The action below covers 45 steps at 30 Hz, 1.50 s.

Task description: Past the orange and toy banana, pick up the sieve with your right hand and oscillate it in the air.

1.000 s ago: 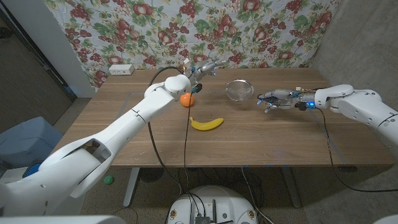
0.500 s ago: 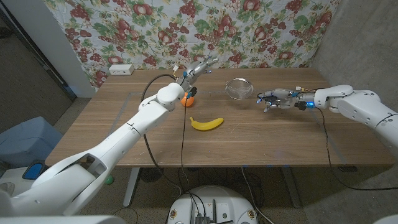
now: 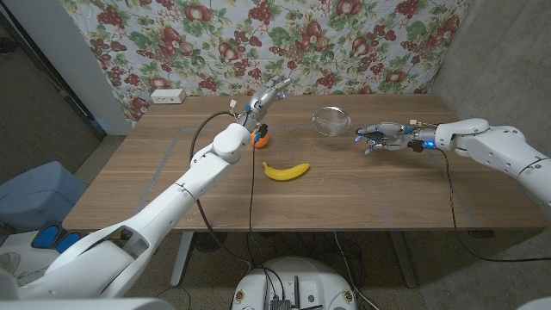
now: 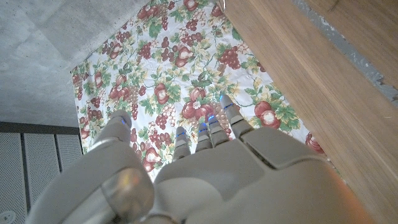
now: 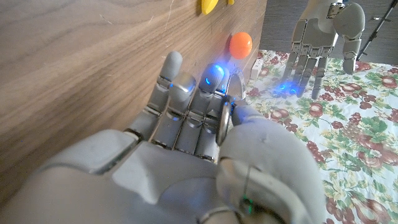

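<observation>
One sieve [image 3: 331,121] is seen on the worktop [image 3: 362,189], past the orange [image 3: 259,137] and banana [image 3: 286,170]. Its thin handle is pinched by the right robot hand [image 3: 385,136]; it is judged light, stiff and easily tilted.

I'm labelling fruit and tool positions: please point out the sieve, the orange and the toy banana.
sieve [image 3: 331,121], head view, on its mesh bowl.
orange [image 5: 240,45], right wrist view, on its middle.
toy banana [image 3: 287,170], head view, mid-curve.
</observation>
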Available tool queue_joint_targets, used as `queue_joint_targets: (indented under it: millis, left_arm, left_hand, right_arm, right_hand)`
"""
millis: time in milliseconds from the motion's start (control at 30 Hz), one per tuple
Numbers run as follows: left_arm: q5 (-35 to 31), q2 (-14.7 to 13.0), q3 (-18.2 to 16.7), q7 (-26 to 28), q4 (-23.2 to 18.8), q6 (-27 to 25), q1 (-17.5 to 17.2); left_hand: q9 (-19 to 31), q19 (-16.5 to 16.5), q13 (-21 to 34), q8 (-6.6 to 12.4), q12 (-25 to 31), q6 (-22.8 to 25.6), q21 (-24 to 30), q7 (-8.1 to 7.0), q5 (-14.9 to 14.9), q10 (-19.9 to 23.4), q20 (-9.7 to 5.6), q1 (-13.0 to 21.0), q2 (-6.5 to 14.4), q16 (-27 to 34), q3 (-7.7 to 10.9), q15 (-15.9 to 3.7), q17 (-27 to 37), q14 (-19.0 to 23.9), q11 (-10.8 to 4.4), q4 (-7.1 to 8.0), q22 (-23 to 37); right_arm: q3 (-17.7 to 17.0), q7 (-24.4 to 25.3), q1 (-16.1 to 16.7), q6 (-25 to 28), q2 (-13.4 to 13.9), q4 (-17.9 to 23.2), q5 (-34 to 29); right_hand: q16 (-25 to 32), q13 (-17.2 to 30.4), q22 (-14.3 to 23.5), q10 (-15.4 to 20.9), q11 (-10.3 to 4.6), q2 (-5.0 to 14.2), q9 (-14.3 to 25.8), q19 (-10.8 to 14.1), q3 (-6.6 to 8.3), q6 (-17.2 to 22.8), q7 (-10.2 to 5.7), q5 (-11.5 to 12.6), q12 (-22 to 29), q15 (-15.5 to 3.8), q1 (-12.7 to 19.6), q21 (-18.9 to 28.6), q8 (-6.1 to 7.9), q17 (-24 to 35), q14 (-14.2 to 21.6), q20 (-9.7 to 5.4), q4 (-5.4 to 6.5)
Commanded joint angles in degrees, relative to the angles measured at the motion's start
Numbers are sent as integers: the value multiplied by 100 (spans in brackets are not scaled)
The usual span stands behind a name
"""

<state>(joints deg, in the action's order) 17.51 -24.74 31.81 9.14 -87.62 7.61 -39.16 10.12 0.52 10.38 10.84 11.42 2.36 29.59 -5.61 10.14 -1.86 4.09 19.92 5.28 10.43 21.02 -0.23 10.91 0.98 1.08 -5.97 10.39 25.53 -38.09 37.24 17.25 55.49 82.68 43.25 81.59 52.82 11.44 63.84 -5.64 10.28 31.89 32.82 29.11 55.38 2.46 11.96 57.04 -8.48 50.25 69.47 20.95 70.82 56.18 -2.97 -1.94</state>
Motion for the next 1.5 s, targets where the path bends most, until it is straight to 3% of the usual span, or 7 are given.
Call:
queue_joint_targets:
  millis: [33,400,800,1067,1500]
  left_arm:
    - [199,228,-148,12,403,823,-186]
    - [226,303,-200,71,503,982,-267]
    - [251,334,-231,66,570,1089,-291]
    - [201,364,-300,208,571,1241,-365]
    - [169,364,-404,408,459,1306,-507]
  left_hand:
    - [-7,-26,9,-11,-10,-5,-46,56,1,-23,-32,-64,51,-7,45,-32,5,-69,-61,20,3]
    - [-11,-24,4,-28,-11,-24,-67,130,7,-16,-37,-102,113,3,72,-34,-7,-83,-66,26,1]
    - [-14,-11,0,-37,-14,-31,-87,160,8,-11,-37,-126,144,0,95,-36,-24,-115,-73,8,-2]
    - [-15,-10,-1,-39,-18,-30,-100,155,7,-18,-36,-137,149,2,106,-35,-33,-123,-67,-8,-3]
    - [-18,15,-4,-39,-21,-19,-118,170,8,-18,-43,-150,170,9,133,-47,-47,-125,-63,-39,-5]
  right_arm:
    - [-10,-144,-67,-39,-115,-232,79]
    - [-68,-560,-134,-236,-302,-654,287]
    - [-460,-1152,45,-989,-698,-1240,820]
    - [-813,-1164,306,-1321,-839,-1260,1156]
    - [-962,-1515,292,-1445,-1052,-1533,1380]
  right_hand:
    - [45,-34,-5,-14,-79,2,41,-28,61,312,274,28,13,-368,48,61,-9,8,-28,-414,5]
    - [106,35,-22,-23,-81,-1,52,-23,78,341,294,22,79,-367,57,144,-45,8,-31,-410,10]
    - [208,130,-41,-87,-97,-22,139,-101,93,319,239,26,150,-365,45,255,-98,13,-93,-439,36]
    - [269,79,-54,-107,-115,-34,138,-135,97,334,228,31,130,-367,30,310,-149,11,-124,-458,53]
    - [324,60,-64,-110,-119,-44,149,-168,103,349,207,36,137,-367,18,361,-193,10,-165,-470,63]
